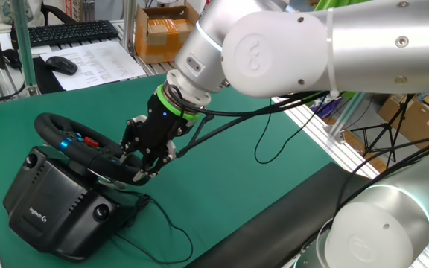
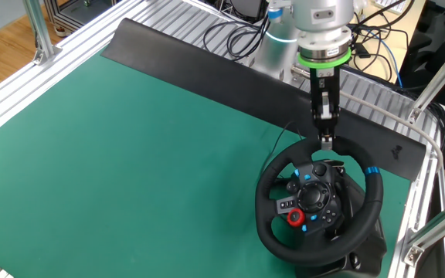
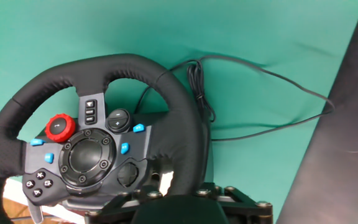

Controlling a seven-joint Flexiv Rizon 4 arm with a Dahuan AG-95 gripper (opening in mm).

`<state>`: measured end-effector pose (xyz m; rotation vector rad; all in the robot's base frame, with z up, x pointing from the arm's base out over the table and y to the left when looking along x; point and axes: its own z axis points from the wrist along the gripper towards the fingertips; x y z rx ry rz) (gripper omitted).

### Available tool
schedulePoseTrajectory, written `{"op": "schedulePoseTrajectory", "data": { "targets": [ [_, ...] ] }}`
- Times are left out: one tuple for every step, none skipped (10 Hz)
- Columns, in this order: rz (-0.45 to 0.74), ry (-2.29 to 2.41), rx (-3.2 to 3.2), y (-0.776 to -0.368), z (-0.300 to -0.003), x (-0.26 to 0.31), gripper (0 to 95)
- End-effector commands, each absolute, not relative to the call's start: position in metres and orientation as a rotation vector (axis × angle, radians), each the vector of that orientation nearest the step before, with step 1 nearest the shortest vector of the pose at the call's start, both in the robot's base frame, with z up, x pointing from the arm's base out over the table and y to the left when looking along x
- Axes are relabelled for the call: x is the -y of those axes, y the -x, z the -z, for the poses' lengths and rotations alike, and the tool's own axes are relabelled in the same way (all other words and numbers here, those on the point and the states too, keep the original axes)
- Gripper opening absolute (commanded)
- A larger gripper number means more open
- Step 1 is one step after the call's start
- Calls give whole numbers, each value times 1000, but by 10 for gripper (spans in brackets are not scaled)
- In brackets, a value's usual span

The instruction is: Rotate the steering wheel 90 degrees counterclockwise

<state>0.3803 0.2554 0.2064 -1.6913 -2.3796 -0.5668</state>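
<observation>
The steering wheel (image 1: 51,123) is a black round rim with blue and red buttons on its hub (image 2: 313,197), mounted on a boxy black Logitech base (image 1: 51,202) on the green mat. In the hand view the wheel (image 3: 104,65) fills the left half, and its rim runs down into the jaws at the bottom edge. My gripper (image 1: 146,168) is shut on the rim at the side facing the arm. In the other fixed view the gripper (image 2: 327,143) sits on the rim's far edge. A blue stripe on the rim (image 2: 371,171) lies just right of the grip.
A black cable (image 1: 274,141) trails over the mat from the base. A long black bar (image 2: 207,62) lies along the mat's far edge. A keyboard (image 1: 69,31), a mouse (image 1: 62,65) and a cardboard box (image 1: 162,30) sit beyond the mat. Aluminium frame posts (image 2: 37,31) surround the table.
</observation>
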Motion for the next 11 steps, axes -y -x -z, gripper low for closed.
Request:
{"op": "schedulePoseTrajectory", "data": {
  "targets": [
    [562, 1700, 2375, -379, -207, -261, 0],
    [558, 1715, 2361, -379, -209, -263, 190],
    [553, 1733, 2344, -379, -210, -265, 380],
    [554, 1742, 2336, -379, -210, -266, 380],
    [561, 1753, 2320, -379, -209, -268, 380],
    [560, 1757, 2317, -379, -208, -269, 380],
    [561, 1757, 2316, -379, -207, -271, 380],
    [559, 1757, 2322, -380, -206, -273, 380],
    [557, 1744, 2337, -380, -205, -273, 380],
    [557, 1727, 2354, -381, -204, -274, 380],
    [558, 1700, 2374, -381, -203, -274, 190]
  ]
}}
